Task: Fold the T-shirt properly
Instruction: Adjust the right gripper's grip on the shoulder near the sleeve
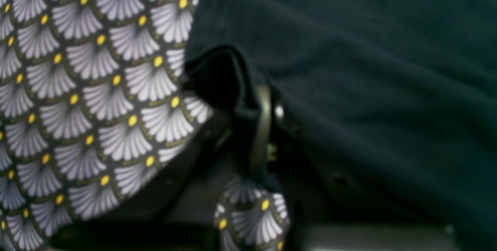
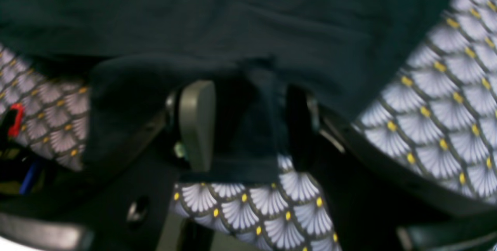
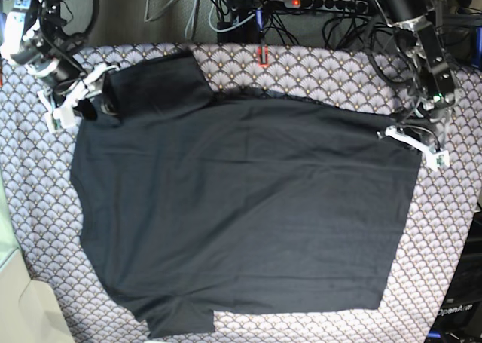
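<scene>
- Where the base view's left side begins, the right claw (image 3: 89, 100) sits at the corner of the soft dark charcoal cloth T-shirt (image 3: 241, 215), jaws apart around a fold.
- The T-shirt lies flat on the pale scallop-patterned desk (image 3: 45, 230), long side across.
- The left claw (image 3: 410, 138) pinches the far edge; only wrist views show this.

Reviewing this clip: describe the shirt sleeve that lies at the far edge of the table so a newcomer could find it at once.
Start from the pale scallop-patterned tablecloth covering the table, then the plain dark charcoal-black cloth T-shirt spread flat across it. At the shirt's far corner, beside the right pincer, one short sleeve sticks out towards the cables; the other sleeve points to the near edge.
</scene>
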Controlling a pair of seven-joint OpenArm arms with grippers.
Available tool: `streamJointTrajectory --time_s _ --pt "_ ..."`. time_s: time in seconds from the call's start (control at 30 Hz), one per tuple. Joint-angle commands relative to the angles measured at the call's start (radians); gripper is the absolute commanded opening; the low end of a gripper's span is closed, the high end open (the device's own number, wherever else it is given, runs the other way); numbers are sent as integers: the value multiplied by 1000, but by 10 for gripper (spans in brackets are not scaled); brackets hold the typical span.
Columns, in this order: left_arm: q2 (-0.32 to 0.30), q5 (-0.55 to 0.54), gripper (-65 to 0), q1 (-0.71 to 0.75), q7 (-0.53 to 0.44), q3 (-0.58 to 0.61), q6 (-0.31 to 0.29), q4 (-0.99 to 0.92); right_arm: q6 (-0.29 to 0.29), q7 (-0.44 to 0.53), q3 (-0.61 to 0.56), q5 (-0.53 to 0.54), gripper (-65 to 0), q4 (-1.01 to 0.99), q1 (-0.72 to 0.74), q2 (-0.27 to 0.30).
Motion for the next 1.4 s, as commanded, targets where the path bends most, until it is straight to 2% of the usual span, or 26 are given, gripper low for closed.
streamJointTrajectory --time_s 0.0,0.2,0.33,0.5,0.6,0.93,1.0,1.07,1.27,1.37 --pt "-13 -9 -650 -9 -18 1 -2 19 1 18 11 14 -332 -1 1 9" --pt "-13 -6 -650 -8 -18 -1 -2 19 1 21 11 14 -332 -132 9 12" --pt "-13 -4 -650 -8 -18 -2 -2 19 1 84 10 16 -332 -183 -2 10" --pt "-13 -4 -650 -8 -18 -2 -2 20 1 96 6 16 -334 -206 -14 7" --pt "-13 -4 -650 -8 -18 -1 -2 20 1 96 8 16 -335 -206 -16 -20" --pt "-13 -4 -650 -8 -18 -2 -2 28 1 96 -20 14 -339 -206 -39 -54" --pt "-13 -4 -650 -8 -18 -2 -2 28 3 96 -32 14 -363 -206 -41 -63" --pt "-13 -4 -650 -8 -18 -2 -2 28 3 96 -52 14 -417 -206 -41 -62" --pt "-13 -4 -650 -8 -18 -2 -2 28 3 93 -78 13 -639 -206 -41 -62" --pt "-14 -4 -650 -8 -18 -4 -2 28 3 96 -96 13 -650 -202 -41 -59"
